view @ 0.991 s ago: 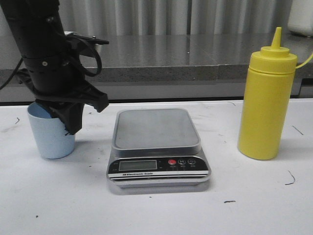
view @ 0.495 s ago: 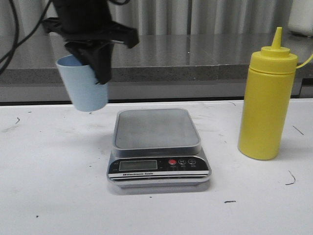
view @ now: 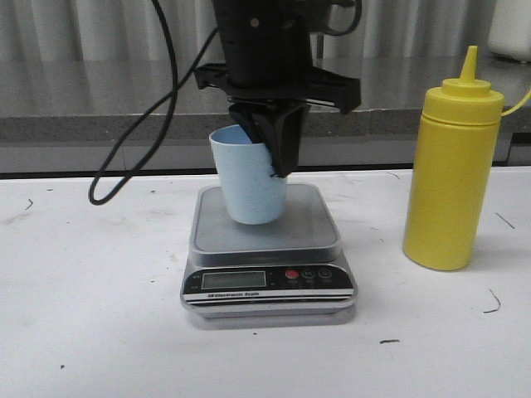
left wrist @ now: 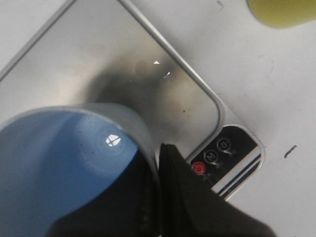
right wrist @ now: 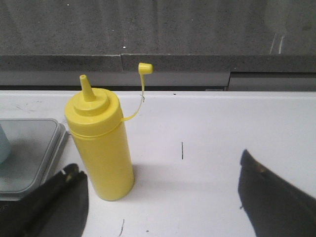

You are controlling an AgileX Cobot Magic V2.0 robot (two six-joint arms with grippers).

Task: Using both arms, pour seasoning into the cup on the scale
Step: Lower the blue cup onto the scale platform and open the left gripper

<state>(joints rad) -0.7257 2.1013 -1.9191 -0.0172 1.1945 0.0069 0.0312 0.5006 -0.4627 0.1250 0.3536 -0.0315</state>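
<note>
The cup (view: 248, 182), a pale blue handleless tumbler tapering toward its base, stands upright over the platform of the scale (view: 267, 249), its open mouth facing up. Contact between its base and the platform cannot be confirmed.

The scale lies flat on the table, with a silver-grey square platform and a black front panel carrying an LCD, one red button and two dark buttons.

The seasoning (view: 453, 172), a tall opaque yellow squeeze bottle with cone nozzle, stands upright, well apart to the right of the scale.
</note>
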